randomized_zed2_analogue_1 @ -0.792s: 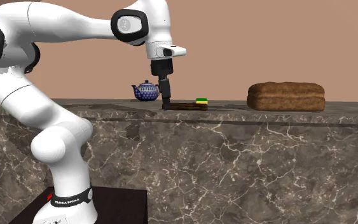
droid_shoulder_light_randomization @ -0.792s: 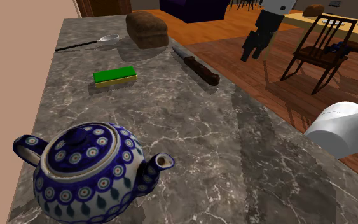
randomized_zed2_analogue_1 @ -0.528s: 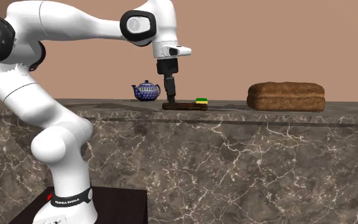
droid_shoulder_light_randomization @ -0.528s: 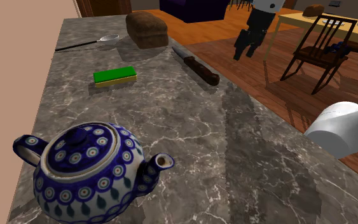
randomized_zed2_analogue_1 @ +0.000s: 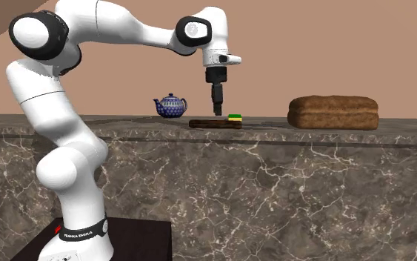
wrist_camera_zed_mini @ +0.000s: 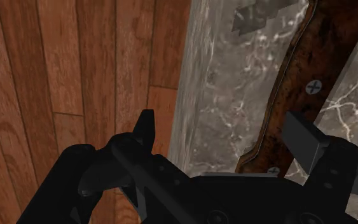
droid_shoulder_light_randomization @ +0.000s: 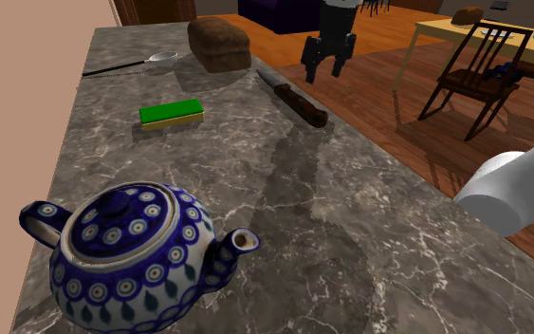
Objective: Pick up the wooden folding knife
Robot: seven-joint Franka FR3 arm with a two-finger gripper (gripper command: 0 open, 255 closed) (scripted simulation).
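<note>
The gripper (droid_shoulder_light_randomization: 323, 71) has swung in from over the floor (wrist_camera_zed_mini: 63, 76) towards the counter (droid_shoulder_light_randomization: 350, 218) during the last moment, and in the second exterior view it has also lifted and slid from the knife's end towards its middle, so it now hangs above the knife (randomized_zed2_analogue_1: 214, 123) rather than beside it. Its fingers stand wide apart and hold nothing. In the wrist view the brown handle of the knife (wrist_camera_zed_mini: 304, 83), with its two screw heads, lies on the marble under one finger and not in the gap; the other finger hangs out past the counter's edge over the floor. This suggests the approach is close but not centred: the hand probably needs a further sideways shift before it descends, or the fingers would land on the handle instead of around it. The sponge (droid_shoulder_light_randomization: 172, 114) and the loaf (droid_shoulder_light_randomization: 219, 43) lie beyond the knife from the hand, well clear. Several things stay uncertain. The hand's own body covers the handle's near end, and the blade runs out of the wrist view. The second exterior view shows the knife edge-on as a dark strip, so the gap under the fingertips is hard to judge. The shoulder view cuts off the hand's upper part.
</note>
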